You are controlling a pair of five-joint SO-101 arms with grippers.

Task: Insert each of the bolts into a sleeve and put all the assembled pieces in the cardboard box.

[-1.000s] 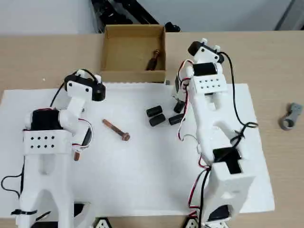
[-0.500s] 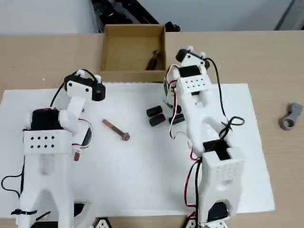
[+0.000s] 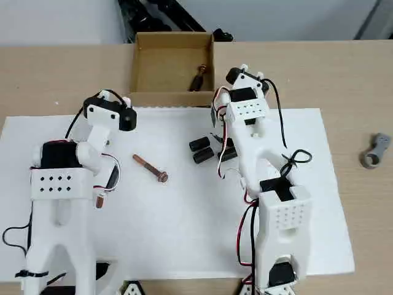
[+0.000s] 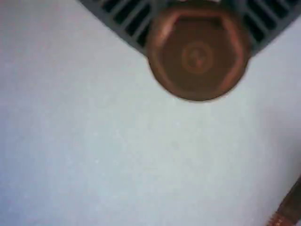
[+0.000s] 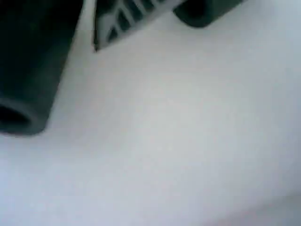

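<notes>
Left gripper (image 4: 193, 14): clamped on the held bolt (image 4: 197, 54); a ribbed dark pad (image 4: 117, 19) showed behind the bolt head in the left wrist view.
Held bolt: copper-coloured, with its hex head facing the wrist camera, above the white sheet (image 3: 172, 227).
Loose bolt (image 3: 150, 168): lay flat on the white sheet, between the left arm and the sleeves, apart from both. It lay at a diagonal, with its head end pointing away from the cardboard box (image 3: 140, 61).
Right gripper (image 3: 226, 146): positioned low over the sheet at the sleeve group. Whether it was apart or together could not be determined.
Upper sleeve (image 3: 199, 144): black and lying on its side on the sheet, just beside the lower sleeve (image 3: 204, 155).
Third sleeve (image 3: 228, 153): black, partly hidden under the right arm, near the other two.
Right wrist view: one black sleeve lay close to the camera with its open end visible, and a second lay farther off.
Cardboard box: stood on the table (image 3: 61, 74) at the far edge of the sheet, open at the top.
Assembled piece (image 3: 198, 78): lay inside the box against its right wall.
Grey part (image 3: 376, 150): lay on the bare table, well apart from the sheet.
</notes>
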